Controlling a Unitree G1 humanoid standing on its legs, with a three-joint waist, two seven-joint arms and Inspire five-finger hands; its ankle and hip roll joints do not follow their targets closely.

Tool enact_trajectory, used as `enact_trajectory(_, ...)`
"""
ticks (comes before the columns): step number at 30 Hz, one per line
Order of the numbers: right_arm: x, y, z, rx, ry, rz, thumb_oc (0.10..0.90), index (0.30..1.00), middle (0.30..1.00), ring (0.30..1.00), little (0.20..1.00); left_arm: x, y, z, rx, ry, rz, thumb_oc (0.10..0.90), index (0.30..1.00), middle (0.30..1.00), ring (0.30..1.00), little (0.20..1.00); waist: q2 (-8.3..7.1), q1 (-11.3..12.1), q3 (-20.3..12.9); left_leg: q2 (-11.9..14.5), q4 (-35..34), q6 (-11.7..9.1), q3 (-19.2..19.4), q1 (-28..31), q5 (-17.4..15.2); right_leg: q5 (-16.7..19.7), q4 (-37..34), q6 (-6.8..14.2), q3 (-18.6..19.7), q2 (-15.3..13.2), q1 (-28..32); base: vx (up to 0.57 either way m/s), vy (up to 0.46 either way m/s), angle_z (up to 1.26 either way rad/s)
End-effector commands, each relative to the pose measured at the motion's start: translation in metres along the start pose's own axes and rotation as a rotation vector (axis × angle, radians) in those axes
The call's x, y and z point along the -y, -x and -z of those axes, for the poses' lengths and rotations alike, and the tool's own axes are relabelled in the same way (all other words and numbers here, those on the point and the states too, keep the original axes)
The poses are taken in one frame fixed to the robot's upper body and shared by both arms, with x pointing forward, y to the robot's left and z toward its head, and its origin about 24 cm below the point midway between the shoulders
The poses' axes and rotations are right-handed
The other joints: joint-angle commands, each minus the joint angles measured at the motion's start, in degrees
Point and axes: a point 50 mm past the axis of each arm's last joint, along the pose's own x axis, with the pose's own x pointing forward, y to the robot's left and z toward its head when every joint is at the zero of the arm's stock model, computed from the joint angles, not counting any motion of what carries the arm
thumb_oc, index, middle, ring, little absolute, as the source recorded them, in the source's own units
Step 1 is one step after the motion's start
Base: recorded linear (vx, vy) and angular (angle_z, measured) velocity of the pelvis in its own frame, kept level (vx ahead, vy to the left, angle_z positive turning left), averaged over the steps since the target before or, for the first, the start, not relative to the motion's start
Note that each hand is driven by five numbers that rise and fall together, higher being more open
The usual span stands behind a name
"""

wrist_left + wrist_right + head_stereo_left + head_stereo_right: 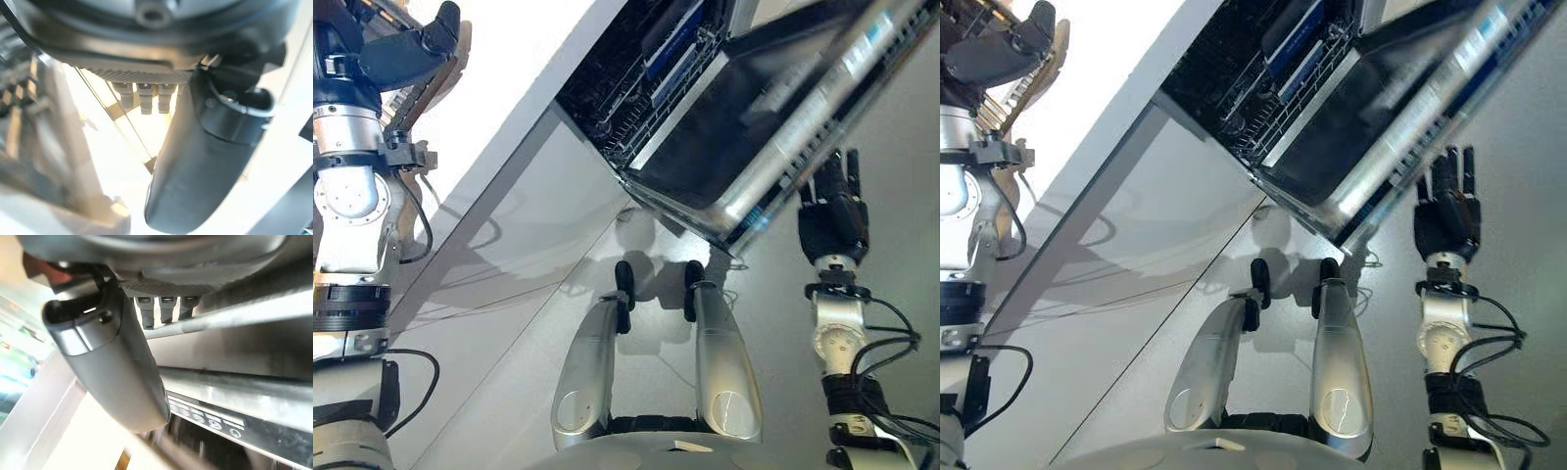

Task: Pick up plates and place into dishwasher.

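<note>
Open stainless dishwasher door point(773, 147) running off the frame's top and right edges, blue flat items point(671, 49) in the black wire rack point(626, 93) behind that door too small to identify, slatted rack point(44, 147) a blur beside the left hand point(406, 49), well apart from that door

A white counter point(524, 59) runs beside the open dishwasher point(705, 127); a dish rack point(1023, 83) stands on it, away from the dishwasher.

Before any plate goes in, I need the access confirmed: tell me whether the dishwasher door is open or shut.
Open. The dishwasher door is dropped down, its dark inner face showing, and the wire rack is exposed behind it.
</note>
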Motion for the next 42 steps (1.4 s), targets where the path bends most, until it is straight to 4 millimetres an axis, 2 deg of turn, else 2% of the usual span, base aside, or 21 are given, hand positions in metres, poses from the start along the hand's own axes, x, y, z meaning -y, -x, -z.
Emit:
enact_trajectory(1, -0.206, -0.030, 0.034, -0.096, -0.080, -1.129, 0.800, 0.900, 0.900, 0.900, 0.900, 0.018, 0.002, -0.006, 0.105, 0.104, -0.037, 0.800, 0.900, 0.900, 0.900, 0.900, -2.64, 1.00, -0.82, -5.93, 1.94, 6.24, 3.33, 4.48, -6.46, 2.12, -5.37, 0.91, 3.58, 3.09, 4.72, 0.04, 0.034, 0.00)
enact_trajectory(8, -0.210, -0.027, 0.038, -0.092, -0.043, -1.121, 0.800, 0.900, 0.900, 0.900, 0.900, 0.019, 0.004, -0.003, 0.088, 0.118, -0.026, 0.800, 0.900, 0.900, 0.900, 0.900, -3.02, 1.12, -0.82, -6.15, 1.56, 6.26, 3.13, 7.25, -6.72, 2.05, -6.36, 0.57, 3.36, 2.90, 7.75, 0.03, 0.012, 0.21)
enact_trajectory(12, -0.200, -0.030, 0.038, -0.066, -0.002, -1.030, 0.800, 0.900, 0.900, 0.900, 0.900, 0.018, 0.007, -0.001, 0.085, 0.112, -0.016, 0.800, 0.900, 0.900, 0.900, 0.900, -3.41, 0.98, -0.82, -5.96, 1.31, 6.25, 3.02, 9.00, -6.94, 2.00, -6.77, 0.54, 3.45, 2.73, 9.52, 0.03, 0.011, 0.39)
enact_trajectory(15, -0.183, -0.037, 0.033, -0.005, 0.055, -0.896, 0.800, 0.900, 0.900, 0.900, 0.900, 0.015, 0.009, 0.000, 0.080, 0.109, -0.018, 0.800, 0.900, 0.900, 0.900, 0.900, -3.74, 0.79, -0.94, -5.78, 0.22, 6.34, 2.92, 10.74, -6.79, 2.00, -7.60, 0.53, 3.45, 2.83, 11.12, 0.02, 0.011, 0.10)
enact_trajectory(20, -0.130, -0.033, 0.018, 0.100, 0.157, -0.634, 0.800, 0.900, 0.900, 0.900, 0.900, 0.006, 0.028, 0.006, 0.045, 0.104, -0.031, 0.800, 0.900, 0.900, 0.900, 0.900, -4.50, 0.27, -3.39, -5.31, -4.02, 6.32, 2.55, 14.98, -5.87, 2.79, -11.46, 1.13, 3.33, 3.21, 14.86, 0.04, 0.012, 0.00)
enact_trajectory(26, -0.083, -0.013, -0.001, 0.205, 0.355, -0.393, 0.800, 0.900, 0.900, 0.900, 0.900, -0.001, 0.054, 0.013, 0.003, 0.101, -0.049, 0.800, 0.900, 0.900, 0.900, 0.900, -5.32, -0.55, -6.91, -4.84, -11.07, 5.92, 2.15, 20.10, -3.94, 4.62, -18.02, 2.29, 3.74, 3.80, 19.60, 0.02, 0.010, -0.01)
enact_trajectory(27, -0.070, -0.005, -0.010, 0.264, 0.438, -0.309, 0.800, 0.900, 0.900, 0.900, 0.900, -0.002, 0.062, 0.015, -0.009, 0.100, -0.054, 0.800, 0.900, 0.900, 0.900, 0.900, -5.62, -0.68, -8.17, -4.73, -13.19, 5.81, 2.08, 21.50, -3.50, 4.87, -19.75, 2.73, 3.67, 4.00, 20.97, 0.04, 0.011, -0.08)
enact_trajectory(33, -0.025, 0.024, -0.033, 0.379, 0.811, 0.054, 0.800, 0.900, 0.900, 0.900, 0.900, -0.009, 0.084, 0.023, -0.076, 0.112, -0.052, 0.800, 0.900, 0.900, 0.900, 0.900, -6.22, -1.40, -13.22, -4.26, -21.06, 5.46, 1.51, 27.90, -1.82, 6.17, -26.73, 3.82, 3.11, 4.64, 27.52, 0.04, 0.004, -0.04)
enact_trajectory(36, 0.012, 0.040, -0.035, 0.296, 0.926, 0.277, 0.800, 0.900, 0.900, 0.900, 0.900, -0.009, 0.093, 0.028, -0.118, 0.119, -0.038, 0.800, 0.900, 0.900, 0.900, 0.900, -6.48, -1.68, -15.31, -3.90, -23.79, 5.24, 1.30, 30.08, -1.24, 6.76, -28.93, 4.15, 2.80, 4.90, 29.65, 0.00, 0.000, 0.00)
enact_trajectory(39, 0.058, 0.064, -0.026, 0.080, 0.973, 0.518, 0.800, 0.900, 0.900, 0.900, 0.900, -0.006, 0.095, 0.034, -0.169, 0.131, -0.013, 0.800, 0.900, 0.900, 0.900, 0.900, -6.71, -1.73, -17.16, -3.60, -26.55, 5.07, 1.05, 31.94, -0.63, 7.33, -31.05, 4.45, 2.73, 5.22, 31.50, 0.00, -0.030, 0.03)
enact_trajectory(41, 0.093, 0.090, -0.015, -0.133, 1.029, 0.713, 0.800, 0.900, 0.900, 0.900, 0.900, -0.005, 0.096, 0.038, -0.214, 0.150, 0.005, 0.800, 0.900, 0.900, 0.900, 0.900, -6.94, -1.54, -18.11, -3.37, -28.60, 4.85, 0.95, 33.03, 0.02, 7.56, -32.38, 4.55, 2.50, 5.50, 32.70, -0.03, -0.042, 0.03)
enact_trajectory(42, 0.103, 0.100, -0.012, -0.193, 1.028, 0.762, 0.800, 0.900, 0.900, 0.900, 0.900, -0.005, 0.095, 0.039, -0.227, 0.157, 0.011, 0.800, 0.900, 0.900, 0.900, 0.900, -7.09, -1.36, -18.38, -3.28, -29.26, 4.71, 0.83, 33.34, 0.25, 7.71, -33.01, 4.59, 2.27, 5.62, 33.30, -0.05, -0.042, 0.05)
